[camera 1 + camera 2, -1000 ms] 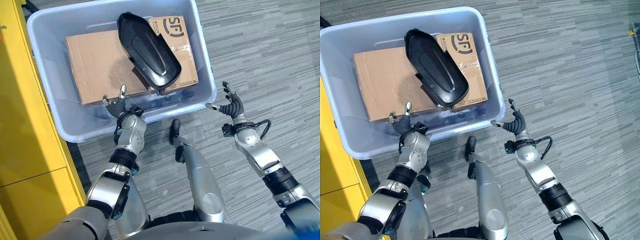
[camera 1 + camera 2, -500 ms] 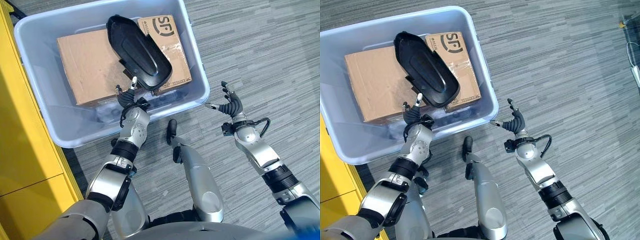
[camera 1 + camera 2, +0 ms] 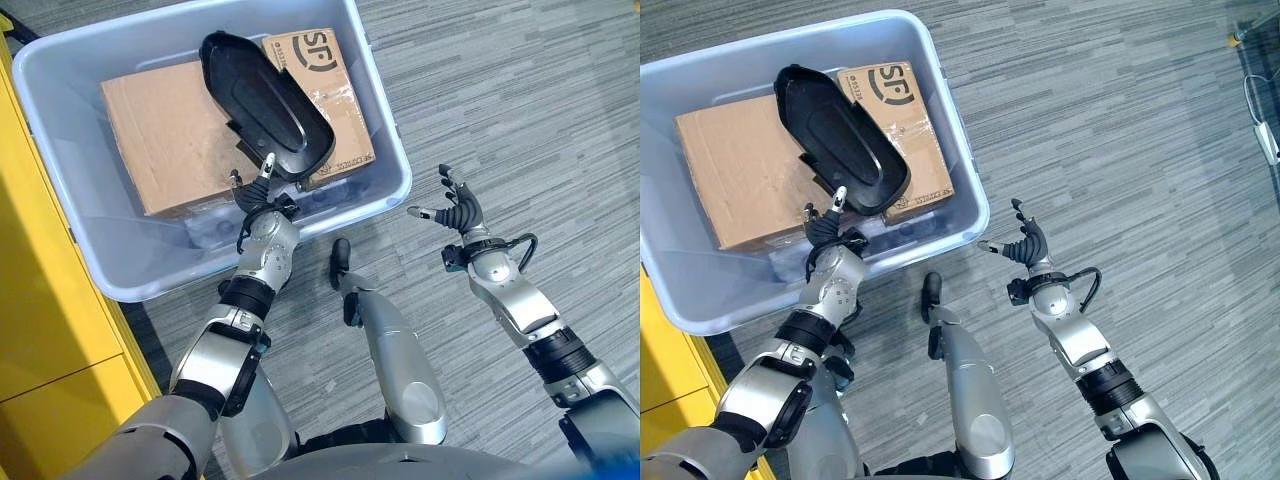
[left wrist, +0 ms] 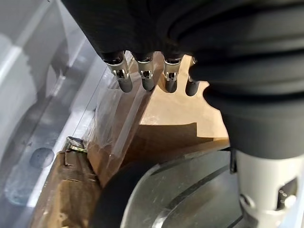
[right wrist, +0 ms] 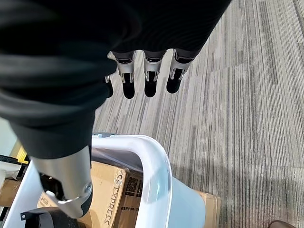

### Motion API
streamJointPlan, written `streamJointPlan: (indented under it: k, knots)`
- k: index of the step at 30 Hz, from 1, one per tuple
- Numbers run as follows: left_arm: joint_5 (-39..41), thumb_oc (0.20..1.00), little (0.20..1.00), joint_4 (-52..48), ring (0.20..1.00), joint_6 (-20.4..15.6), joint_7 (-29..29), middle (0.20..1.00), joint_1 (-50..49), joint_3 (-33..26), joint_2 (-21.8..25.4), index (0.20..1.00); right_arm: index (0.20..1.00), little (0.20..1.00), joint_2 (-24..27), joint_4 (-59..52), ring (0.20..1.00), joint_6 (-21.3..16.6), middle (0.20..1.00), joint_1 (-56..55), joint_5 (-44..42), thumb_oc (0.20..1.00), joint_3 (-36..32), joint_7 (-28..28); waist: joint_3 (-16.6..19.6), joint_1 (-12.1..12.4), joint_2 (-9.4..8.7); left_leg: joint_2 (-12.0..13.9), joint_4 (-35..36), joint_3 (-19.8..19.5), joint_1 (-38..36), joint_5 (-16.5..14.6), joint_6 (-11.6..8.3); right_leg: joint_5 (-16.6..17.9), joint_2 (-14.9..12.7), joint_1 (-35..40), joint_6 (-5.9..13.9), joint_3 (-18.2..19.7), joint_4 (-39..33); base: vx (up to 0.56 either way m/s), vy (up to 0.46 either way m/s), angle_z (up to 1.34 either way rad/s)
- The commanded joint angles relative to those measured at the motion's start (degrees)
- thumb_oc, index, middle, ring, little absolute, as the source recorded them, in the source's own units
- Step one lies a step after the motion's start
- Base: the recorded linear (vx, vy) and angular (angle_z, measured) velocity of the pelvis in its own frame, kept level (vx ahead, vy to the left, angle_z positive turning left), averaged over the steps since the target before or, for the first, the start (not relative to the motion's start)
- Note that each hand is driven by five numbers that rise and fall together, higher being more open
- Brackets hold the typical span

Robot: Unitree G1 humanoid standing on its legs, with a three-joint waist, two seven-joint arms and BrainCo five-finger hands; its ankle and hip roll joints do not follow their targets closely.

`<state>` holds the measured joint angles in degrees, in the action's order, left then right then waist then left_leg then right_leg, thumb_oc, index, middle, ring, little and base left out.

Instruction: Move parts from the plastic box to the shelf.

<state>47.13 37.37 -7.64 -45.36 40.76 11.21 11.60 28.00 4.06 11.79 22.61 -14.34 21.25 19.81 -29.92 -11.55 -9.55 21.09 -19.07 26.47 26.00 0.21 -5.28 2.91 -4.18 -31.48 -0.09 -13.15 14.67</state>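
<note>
A long black plastic part (image 3: 265, 105) lies slanted on two cardboard boxes, a plain one (image 3: 160, 140) and a printed one (image 3: 335, 70), inside the pale plastic box (image 3: 392, 135). My left hand (image 3: 262, 195) reaches over the box's near wall, open, fingertips just short of the part's near end. Its wrist view shows straight fingers (image 4: 147, 76) above the cardboard (image 4: 180, 109) and the part's glossy curve (image 4: 180, 190). My right hand (image 3: 458, 210) hovers open over the carpet, to the right of the box and apart from it, holding nothing.
A yellow shelf unit (image 3: 50, 320) stands along the left, close beside the box. Grey striped carpet (image 3: 520, 100) spreads to the right and behind. The right wrist view shows the box's rim (image 5: 156, 166) past the fingers (image 5: 149, 78).
The camera has shifted. My left hand has moved along the box's near wall towards the black part's near end. The right hand has hardly moved.
</note>
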Motion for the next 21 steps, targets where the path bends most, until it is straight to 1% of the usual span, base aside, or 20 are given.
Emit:
streamJointPlan:
  k: [1, 2, 8, 9, 13, 15, 16, 19, 20, 21]
  knots:
    - [-2.74, 1.000, 1.000, 1.08, 1.000, 3.95, 5.34, 1.000, 7.67, 5.16, -0.32, 1.000, 1.000, 1.000, 2.15, -4.66, 1.000, -0.90, 1.000, 0.88, 0.43, 1.000, -0.23, 0.10, 0.13, -1.13, -3.32, 4.72, -6.79, 0.49, 1.41, -3.24, -5.62, -7.17, -2.48, 1.13, 5.68, -1.25, 4.90, 0.05, -0.027, -0.04]
    - [-2.74, 1.000, 1.000, 2.10, 1.000, 5.12, 5.69, 1.000, 8.57, 5.62, 0.24, 1.000, 1.000, 1.000, 2.37, -4.99, 1.000, -0.34, 1.000, 1.19, 0.86, 1.000, 0.05, -0.49, 0.13, -1.43, -3.40, 4.79, -7.12, 0.63, 1.40, -3.43, -5.59, -7.27, -2.34, 1.02, 5.67, -0.96, 5.15, 0.04, -0.020, -0.01]
    - [-3.96, 1.000, 1.000, 3.13, 1.000, 6.73, 6.64, 1.000, 10.04, 6.54, 0.68, 1.000, 1.000, 1.000, 2.52, -4.23, 1.000, 0.10, 1.000, 2.36, 0.31, 1.000, 0.39, -0.37, 0.13, -1.66, -3.29, 4.88, -8.06, 0.78, 1.58, -3.87, -5.47, -7.47, -2.44, 0.72, 5.59, -0.66, 5.78, 0.03, 0.006, -0.05]
    - [-4.50, 1.000, 1.000, 3.46, 1.000, 7.87, 6.93, 1.000, 10.64, 6.99, 0.71, 1.000, 1.000, 1.000, 2.42, -3.97, 1.000, 0.40, 1.000, 2.68, 0.61, 1.000, 0.57, -0.83, 0.13, -1.83, -3.23, 4.95, -8.30, 0.89, 1.70, -3.93, -5.42, -7.49, -2.52, 0.49, 5.60, -0.48, 6.05, 0.02, 0.016, -0.08]
    - [-4.33, 1.000, 1.000, 4.18, 1.000, 8.35, 6.79, 1.000, 11.66, 7.55, 0.76, 1.000, 1.000, 1.000, 2.61, -3.90, 1.000, 1.12, 1.000, 2.98, 0.56, 1.000, 0.95, -1.31, 0.13, -2.15, -3.23, 5.01, -8.71, 0.99, 1.97, -4.09, -5.31, -7.63, -2.58, 0.05, 5.55, -0.15, 6.57, 0.01, 0.005, -0.02]
    - [-5.06, 1.000, 1.000, 4.54, 1.000, 8.42, 5.03, 1.000, 12.11, 7.44, 0.80, 1.000, 1.000, 1.000, 2.59, -3.71, 1.000, 1.15, 1.000, 3.00, 0.49, 1.000, 0.94, -1.44, 0.13, -2.18, -3.34, 5.08, -8.91, 0.97, 2.13, -4.15, -5.27, -7.64, -2.62, -0.09, 5.53, -0.15, 6.74, 0.02, -0.007, -0.01]
    - [-2.55, 1.000, 1.000, 5.11, 1.000, 8.27, 3.62, 1.000, 13.01, 6.98, 0.91, 1.000, 1.000, 1.000, 2.34, -3.50, 1.000, 1.53, 1.000, 3.51, 0.38, 1.000, 1.43, -1.26, 0.13, -2.26, -3.56, 5.12, -8.95, 0.90, 2.19, -4.19, -5.34, -7.76, -2.52, -0.22, 5.56, -0.01, 6.97, 0.03, -0.016, -0.03]
    - [-1.07, 1.000, 1.000, 6.18, 1.000, 8.09, 3.46, 1.000, 14.33, 6.28, 0.94, 1.000, 1.000, 1.000, 2.17, -3.32, 1.000, 1.95, 1.000, 3.97, 0.04, 1.000, 1.72, -0.84, 0.13, -2.38, -3.89, 5.31, -9.47, 0.63, 2.86, -4.30, -5.47, -7.84, -2.58, -0.75, 5.54, -0.03, 7.36, 0.02, -0.021, -0.02]
    - [2.48, 1.000, 1.000, 6.22, 1.000, 6.81, 3.13, 1.000, 15.04, 5.70, 0.74, 1.000, 1.000, 1.000, 2.05, -3.08, 1.000, 2.29, 1.000, 4.10, -0.14, 1.000, 1.79, -0.53, 0.13, -2.40, -4.06, 5.30, -9.66, 0.44, 3.19, -4.36, -5.52, -7.79, -2.51, -0.93, 5.49, -0.11, 7.29, 0.05, -0.074, -0.01]
    - [4.26, 1.000, 1.000, 6.29, 1.000, 5.86, 1.97, 1.000, 15.56, 4.99, 0.66, 1.000, 1.000, 1.000, 1.98, -2.73, 1.000, 2.33, 1.000, 4.26, -0.60, 1.000, 1.81, -0.35, 0.13, -2.44, -4.30, 5.38, -9.74, 0.28, 3.30, -4.42, -5.57, -7.69, -2.43, -1.01, 5.49, -0.23, 7.26, 0.05, -0.086, -0.02]
